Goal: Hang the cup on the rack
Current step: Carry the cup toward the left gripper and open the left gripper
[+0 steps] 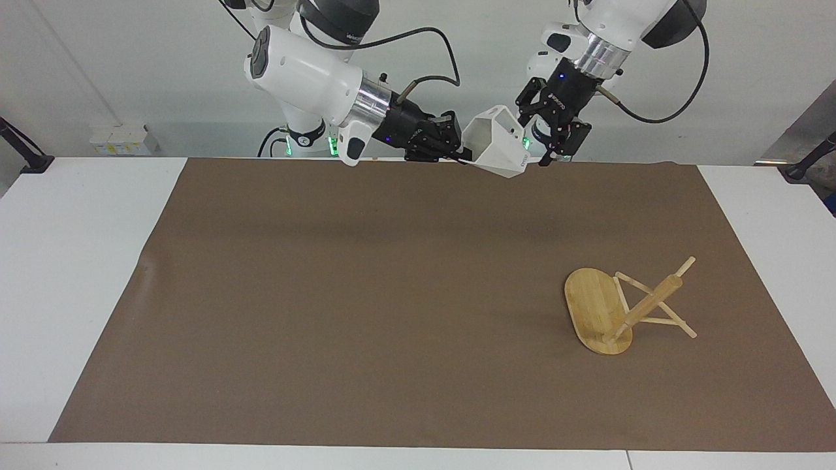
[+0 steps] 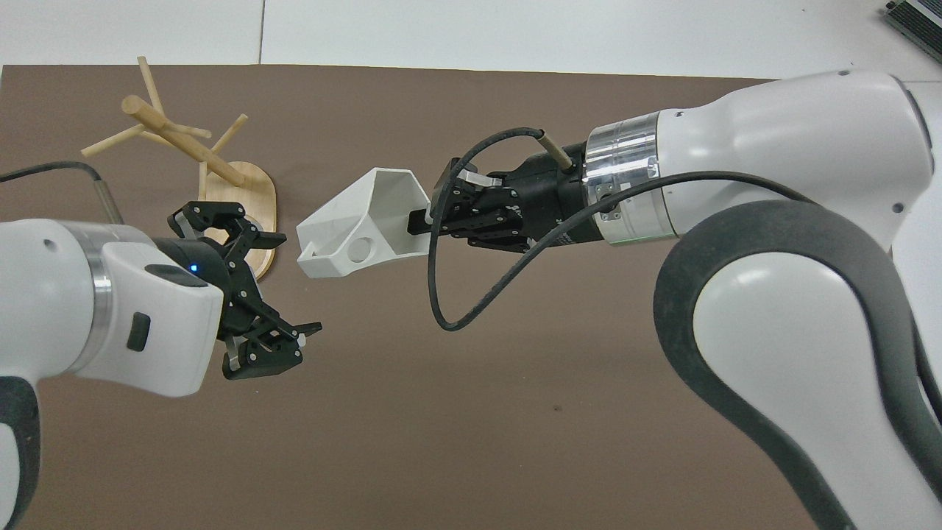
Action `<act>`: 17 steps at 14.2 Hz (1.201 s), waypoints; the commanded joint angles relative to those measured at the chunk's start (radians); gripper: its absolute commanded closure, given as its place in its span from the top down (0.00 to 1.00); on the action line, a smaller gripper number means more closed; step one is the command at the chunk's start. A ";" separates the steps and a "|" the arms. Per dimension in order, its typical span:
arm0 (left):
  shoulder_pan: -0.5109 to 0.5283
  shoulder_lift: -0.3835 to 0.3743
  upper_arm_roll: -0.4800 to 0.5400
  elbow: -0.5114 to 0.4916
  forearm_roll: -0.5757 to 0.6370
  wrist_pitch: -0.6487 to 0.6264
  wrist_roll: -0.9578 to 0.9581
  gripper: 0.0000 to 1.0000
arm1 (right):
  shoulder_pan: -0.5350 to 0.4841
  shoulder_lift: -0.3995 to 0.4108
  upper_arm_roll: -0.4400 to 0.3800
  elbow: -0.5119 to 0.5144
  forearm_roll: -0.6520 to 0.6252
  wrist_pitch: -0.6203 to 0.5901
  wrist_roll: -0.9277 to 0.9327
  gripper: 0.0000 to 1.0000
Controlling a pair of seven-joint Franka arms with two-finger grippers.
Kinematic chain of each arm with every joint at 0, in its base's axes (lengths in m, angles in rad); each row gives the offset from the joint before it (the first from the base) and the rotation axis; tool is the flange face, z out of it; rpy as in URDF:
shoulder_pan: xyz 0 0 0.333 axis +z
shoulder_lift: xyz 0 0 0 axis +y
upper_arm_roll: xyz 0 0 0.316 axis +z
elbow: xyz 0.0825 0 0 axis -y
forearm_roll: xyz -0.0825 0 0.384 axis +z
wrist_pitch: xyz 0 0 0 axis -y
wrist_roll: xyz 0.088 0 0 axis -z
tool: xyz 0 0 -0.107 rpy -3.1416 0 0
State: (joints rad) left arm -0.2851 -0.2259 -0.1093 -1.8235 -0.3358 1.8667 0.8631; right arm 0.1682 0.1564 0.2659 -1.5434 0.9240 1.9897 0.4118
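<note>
The white faceted cup [image 1: 498, 141] is held in the air on its side, its handle with the round hole [image 2: 359, 251] showing in the overhead view [image 2: 353, 221]. My right gripper [image 1: 457, 154] is shut on the cup's rim, over the edge of the mat nearest the robots; it also shows in the overhead view [image 2: 423, 221]. My left gripper [image 1: 550, 136] is open and empty in the air close beside the cup, as the overhead view [image 2: 288, 285] also shows. The bamboo rack [image 1: 604, 312] lies tipped over on the mat toward the left arm's end, its post [image 2: 180, 140] and pegs off the vertical.
A brown mat [image 1: 366, 294] covers most of the white table [image 1: 72, 261]. A small white box [image 1: 121, 138] sits off the table's edge near the right arm's end.
</note>
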 commanded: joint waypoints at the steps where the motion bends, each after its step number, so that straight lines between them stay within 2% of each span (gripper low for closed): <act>1: -0.014 -0.018 -0.021 -0.022 -0.012 0.045 -0.042 1.00 | 0.027 0.003 0.000 -0.006 0.032 0.052 0.031 0.00; 3: -0.013 -0.018 -0.049 -0.034 -0.011 0.122 -0.061 1.00 | 0.027 0.005 0.000 -0.006 0.032 0.052 0.033 0.00; 7: -0.013 -0.018 -0.050 -0.040 -0.011 0.192 -0.067 1.00 | 0.027 0.005 0.000 -0.006 0.032 0.054 0.033 0.00; 13: 0.004 -0.026 -0.044 -0.071 -0.011 0.264 -0.068 1.00 | 0.027 0.005 0.000 -0.006 0.030 0.052 0.033 0.00; 17: 0.027 -0.026 -0.038 -0.066 -0.011 0.269 -0.052 1.00 | 0.025 0.005 0.000 -0.004 0.032 0.052 0.033 0.00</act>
State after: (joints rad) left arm -0.2774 -0.2275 -0.1428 -1.8718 -0.3347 2.1157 0.8019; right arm 0.1922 0.1598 0.2600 -1.5457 0.9297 2.0410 0.4355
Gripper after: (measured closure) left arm 0.000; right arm 0.943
